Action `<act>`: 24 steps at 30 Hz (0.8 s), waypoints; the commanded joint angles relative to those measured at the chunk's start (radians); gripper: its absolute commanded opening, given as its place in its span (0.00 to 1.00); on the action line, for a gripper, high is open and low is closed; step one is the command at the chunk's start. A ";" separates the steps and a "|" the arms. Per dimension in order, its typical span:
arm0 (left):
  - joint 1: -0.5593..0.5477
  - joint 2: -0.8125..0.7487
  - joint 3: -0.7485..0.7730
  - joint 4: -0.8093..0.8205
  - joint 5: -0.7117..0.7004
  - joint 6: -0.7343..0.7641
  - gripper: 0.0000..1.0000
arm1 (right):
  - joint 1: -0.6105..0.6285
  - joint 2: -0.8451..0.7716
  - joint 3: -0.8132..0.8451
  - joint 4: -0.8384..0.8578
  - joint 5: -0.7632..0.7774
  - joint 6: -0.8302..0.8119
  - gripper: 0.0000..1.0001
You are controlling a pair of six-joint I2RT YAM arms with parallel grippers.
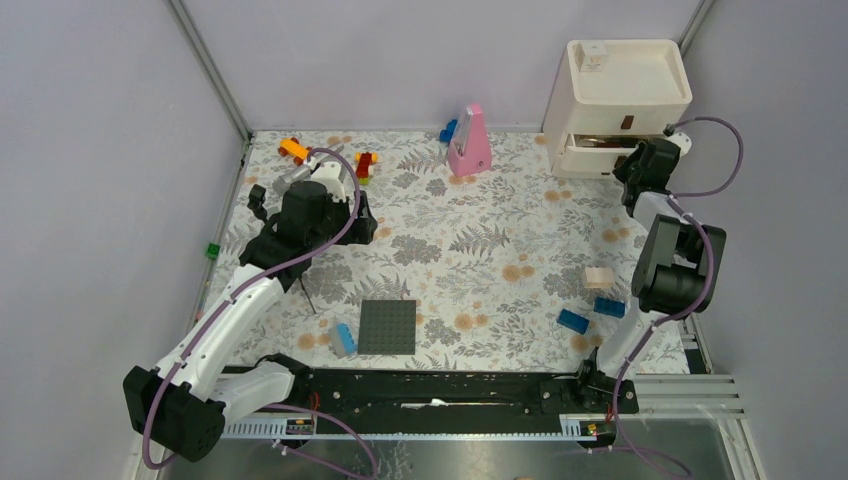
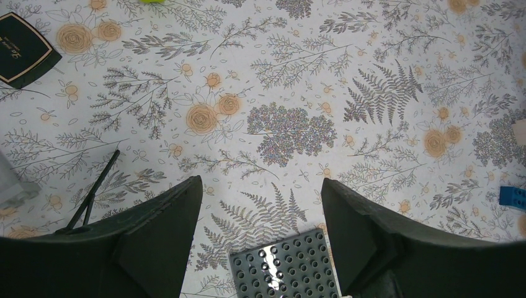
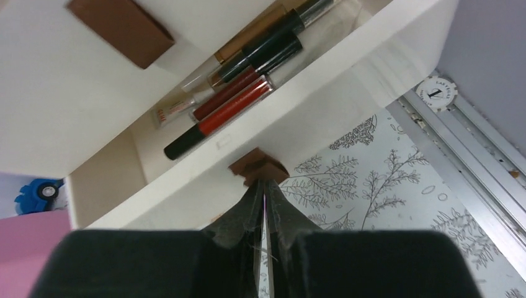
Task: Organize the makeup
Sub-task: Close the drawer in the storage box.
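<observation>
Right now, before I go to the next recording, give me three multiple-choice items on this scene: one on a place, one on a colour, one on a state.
1. Where do the lip sticks lie?
A. in the open drawer
B. in a cup
C. in a bag

2. What colour is the studded plate?
A. red
B. grey
C. yellow

3. The left gripper is:
A. open, empty
B. shut, empty
C. shut on something

Answers:
1 A: the right wrist view shows the sticks side by side inside the open drawer.
2 B: the plate is dark grey in both the top view and the left wrist view.
3 A: its fingers stand wide apart with nothing held between them.
</observation>
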 commanded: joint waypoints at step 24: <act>0.007 -0.004 0.004 0.042 0.004 -0.004 0.76 | -0.013 0.192 0.156 0.073 -0.205 0.128 0.43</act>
